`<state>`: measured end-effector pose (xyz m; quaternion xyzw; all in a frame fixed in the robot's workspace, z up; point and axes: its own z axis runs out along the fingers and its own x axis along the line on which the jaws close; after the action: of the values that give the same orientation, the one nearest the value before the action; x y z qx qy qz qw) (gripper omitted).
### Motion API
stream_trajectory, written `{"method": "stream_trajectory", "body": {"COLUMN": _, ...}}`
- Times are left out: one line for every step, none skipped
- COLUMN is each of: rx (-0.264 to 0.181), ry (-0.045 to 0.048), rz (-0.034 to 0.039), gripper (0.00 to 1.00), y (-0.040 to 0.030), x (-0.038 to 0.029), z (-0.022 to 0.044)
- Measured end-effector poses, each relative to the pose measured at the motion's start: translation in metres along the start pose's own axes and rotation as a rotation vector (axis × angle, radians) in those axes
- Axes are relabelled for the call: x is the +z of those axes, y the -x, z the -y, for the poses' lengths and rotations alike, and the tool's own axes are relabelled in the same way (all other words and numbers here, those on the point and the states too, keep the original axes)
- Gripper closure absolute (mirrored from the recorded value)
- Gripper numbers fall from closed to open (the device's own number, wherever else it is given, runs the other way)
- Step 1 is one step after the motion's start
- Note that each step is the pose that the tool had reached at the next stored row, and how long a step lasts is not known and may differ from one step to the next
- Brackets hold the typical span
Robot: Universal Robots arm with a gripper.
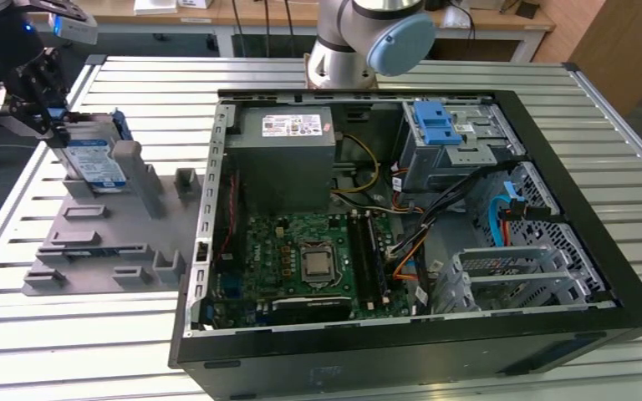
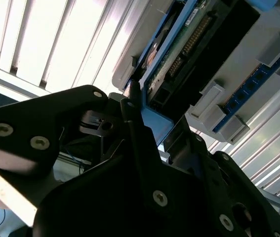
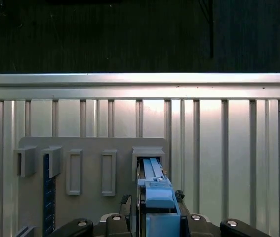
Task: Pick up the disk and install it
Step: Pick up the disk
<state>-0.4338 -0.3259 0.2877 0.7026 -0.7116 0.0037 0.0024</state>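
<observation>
The disk (image 1: 93,163) stands on edge in a slot at the far end of the grey holder plate (image 1: 98,246), at the exterior view's left, its blue-and-white label showing. My gripper (image 1: 59,134) sits over its upper edge. In the first wrist view the disk's blue rail (image 3: 155,190) runs between the two dark fingers, which are opening on both sides of it. The second wrist view shows the disk's connector edge (image 2: 189,54) and one fingertip (image 2: 131,91) touching its blue rail. The disk's lower part looks seated in the holder.
An open black computer case (image 1: 588,334) lies on the slatted metal table (image 1: 76,351), with a motherboard (image 1: 298,259), a grey power supply (image 1: 293,142) and a drive bay with a blue latch (image 1: 438,125). The arm's base (image 1: 349,50) stands behind it. Several empty slots rise from the holder.
</observation>
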Motion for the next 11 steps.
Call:
{"method": "stream_trajectory", "body": {"rx": 0.0, "ry": 0.0, "rz": 0.0, "gripper": 0.56, "y": 0.0, "x": 0.0, "z": 0.0}}
{"method": "stream_trajectory", "body": {"rx": 0.0, "ry": 0.0, "rz": 0.0, "gripper": 0.56, "y": 0.0, "x": 0.0, "z": 0.0}}
{"method": "stream_trajectory", "body": {"rx": 0.0, "ry": 0.0, "rz": 0.0, "gripper": 0.56, "y": 0.0, "x": 0.0, "z": 0.0}}
{"method": "stream_trajectory", "body": {"rx": 0.0, "ry": -0.0001, "rz": 0.0, "gripper": 0.56, "y": 0.0, "x": 0.0, "z": 0.0}}
{"method": "stream_trajectory", "body": {"rx": 0.0, "ry": 0.0, "rz": 0.0, "gripper": 0.56, "y": 0.0, "x": 0.0, "z": 0.0}}
{"method": "stream_trajectory", "body": {"rx": 0.0, "ry": 0.0, "rz": 0.0, "gripper": 0.56, "y": 0.0, "x": 0.0, "z": 0.0}}
{"method": "stream_trajectory", "body": {"rx": 0.0, "ry": 0.0, "rz": 0.0, "gripper": 0.57, "y": 0.0, "x": 0.0, "z": 0.0}}
{"method": "stream_trajectory", "body": {"rx": 0.0, "ry": 0.0001, "rz": 0.0, "gripper": 0.57, "y": 0.0, "x": 0.0, "z": 0.0}}
{"method": "stream_trajectory", "body": {"rx": 0.0, "ry": 0.0, "rz": 0.0, "gripper": 0.64, "y": 0.0, "x": 0.0, "z": 0.0}}
{"method": "stream_trajectory", "body": {"rx": 0.0, "ry": 0.0, "rz": 0.0, "gripper": 0.64, "y": 0.0, "x": 0.0, "z": 0.0}}
{"method": "stream_trajectory", "body": {"rx": -0.001, "ry": 0.0, "rz": 0.0, "gripper": 0.64, "y": 0.0, "x": 0.0, "z": 0.0}}
